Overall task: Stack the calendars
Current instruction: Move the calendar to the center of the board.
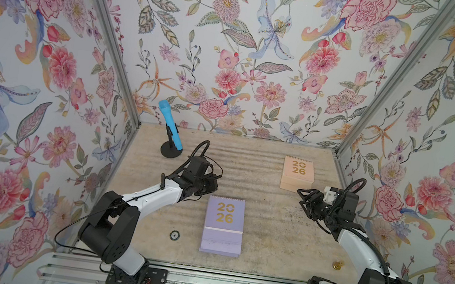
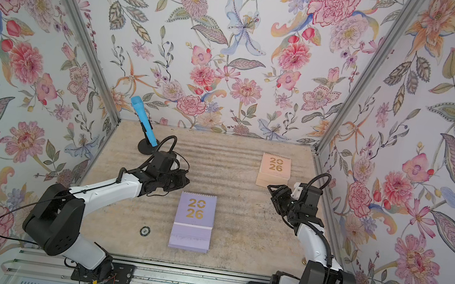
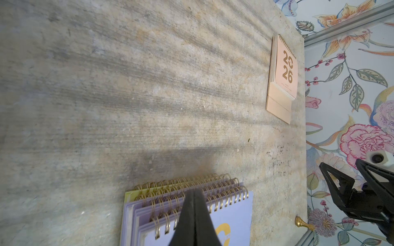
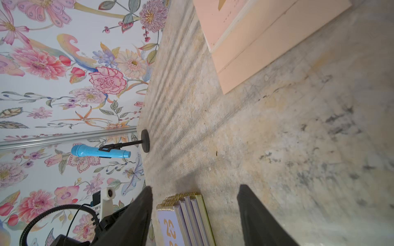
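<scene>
Left pincer [image 3: 193, 192] has its two black fingers pressed flat together with nothing between them. It hangs over the spiral-bound end of the lavender stack [image 1: 223, 226], by the stack's far left corner; I cannot tell whether it touches the coils. Right pincer [image 4: 195, 189] stands spread wide and empty, off to the right of the stack and somewhat farther back.

The stack lies flat on the counter [image 1: 263, 159]. It is made up of several lavender calendars, with a yellow-green calendar [image 4: 207, 221] as the bottom layer, its edge showing beneath the rest. The top cover faces up with gold "20 26" digits. The stack's long axis runs from the robot's side toward the back wall, and the gold spiral binding is at the far end.

Back and right of the stack, well apart from it, the peach calendar [image 1: 297, 173] lies flat on its own. It points the same way, coils toward the back wall, and its near edge is just beyond the right pincer. Back and left of the stack, a blue microphone [image 1: 169, 128] leans on a black stand. A small round disc [image 1: 174, 235] sits near the stack's front left, and a brass knob [image 1: 337, 265] lies off to its front right.
</scene>
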`<state>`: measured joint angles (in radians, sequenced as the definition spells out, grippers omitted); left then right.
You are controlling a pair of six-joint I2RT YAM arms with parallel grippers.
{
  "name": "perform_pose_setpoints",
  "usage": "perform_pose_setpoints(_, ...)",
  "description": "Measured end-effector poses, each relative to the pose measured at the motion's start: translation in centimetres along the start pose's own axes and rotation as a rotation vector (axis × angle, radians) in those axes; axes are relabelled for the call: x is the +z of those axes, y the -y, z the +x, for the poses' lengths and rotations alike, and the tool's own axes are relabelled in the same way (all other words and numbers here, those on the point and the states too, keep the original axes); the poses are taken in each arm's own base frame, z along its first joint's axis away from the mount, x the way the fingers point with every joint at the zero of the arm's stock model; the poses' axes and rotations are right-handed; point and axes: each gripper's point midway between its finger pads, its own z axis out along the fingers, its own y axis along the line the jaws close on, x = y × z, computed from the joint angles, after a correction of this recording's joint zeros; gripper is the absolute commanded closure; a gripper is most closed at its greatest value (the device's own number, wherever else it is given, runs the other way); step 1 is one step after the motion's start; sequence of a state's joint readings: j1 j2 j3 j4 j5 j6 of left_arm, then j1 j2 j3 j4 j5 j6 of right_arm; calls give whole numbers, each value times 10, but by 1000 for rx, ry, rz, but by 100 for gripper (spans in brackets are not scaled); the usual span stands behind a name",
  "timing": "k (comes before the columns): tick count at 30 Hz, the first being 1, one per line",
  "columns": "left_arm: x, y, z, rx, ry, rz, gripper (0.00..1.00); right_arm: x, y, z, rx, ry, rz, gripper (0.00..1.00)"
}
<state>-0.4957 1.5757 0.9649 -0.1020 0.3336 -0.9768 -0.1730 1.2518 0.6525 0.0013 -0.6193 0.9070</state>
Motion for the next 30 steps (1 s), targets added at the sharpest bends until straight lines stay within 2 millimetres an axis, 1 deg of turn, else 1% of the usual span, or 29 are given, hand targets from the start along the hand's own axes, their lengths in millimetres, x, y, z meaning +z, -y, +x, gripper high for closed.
perform_pose_setpoints(3,13,2,-1,-10,-20,10,100,7,2,-25,-4,28,43,30)
perform_pose_setpoints(6,26,7,-2,-15,-40,18,100,18,2,-49,-11,47,80,22)
perform_pose_setpoints(13,44,26,-14,-18,-49,60,100,61,13,-102,-31,45,188,9)
perform_pose_setpoints(19,57,43,-29,-12,-45,96,100,91,17,-147,-79,49,282,3)
perform_pose_setpoints(22,62,48,-33,-10,-49,109,100,104,22,-162,-100,46,315,1)
perform_pose_setpoints(30,76,51,-33,-10,-66,114,100,141,44,-180,-118,-19,369,1)
